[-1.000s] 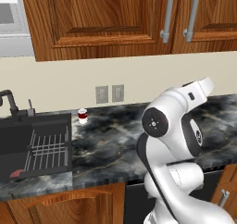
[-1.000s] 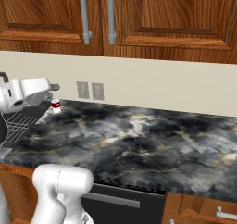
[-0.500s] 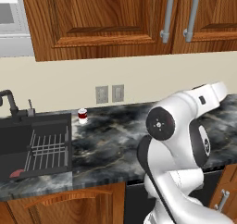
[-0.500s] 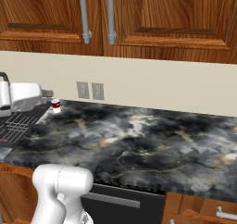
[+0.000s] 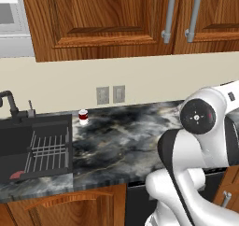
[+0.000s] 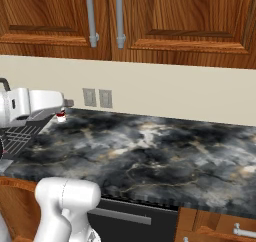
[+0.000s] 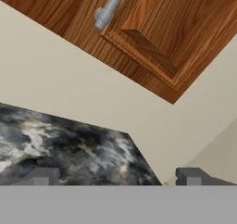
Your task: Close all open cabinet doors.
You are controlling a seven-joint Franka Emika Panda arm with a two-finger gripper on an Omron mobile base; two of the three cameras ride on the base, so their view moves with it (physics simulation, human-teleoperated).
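Two tall reddish-brown cabinet doors (image 5: 107, 19) (image 6: 180, 16) hang above the counter, and both look flush with the cabinet front. Their grey bar handles (image 5: 170, 15) (image 6: 119, 16) stand side by side at the seam. In the hand view the right door (image 7: 171, 28) and its handle (image 7: 109, 8) fill the top, seen tilted. My gripper (image 7: 115, 177) is open, its two dark fingertips (image 7: 39, 176) far apart with nothing between them. It hangs well below the doors, pointing towards the counter's right end.
A dark marbled counter (image 5: 121, 141) (image 6: 150, 151) runs below. A black sink (image 5: 32, 150) with a faucet sits at the left. A small red can (image 5: 83, 116) stands by the wall outlets (image 5: 111, 94). My white arm (image 5: 200, 141) bulks at the right.
My arm's upper part has swung to the right in the left base view, partly past the frame edge. The doors, can and counter have not moved.
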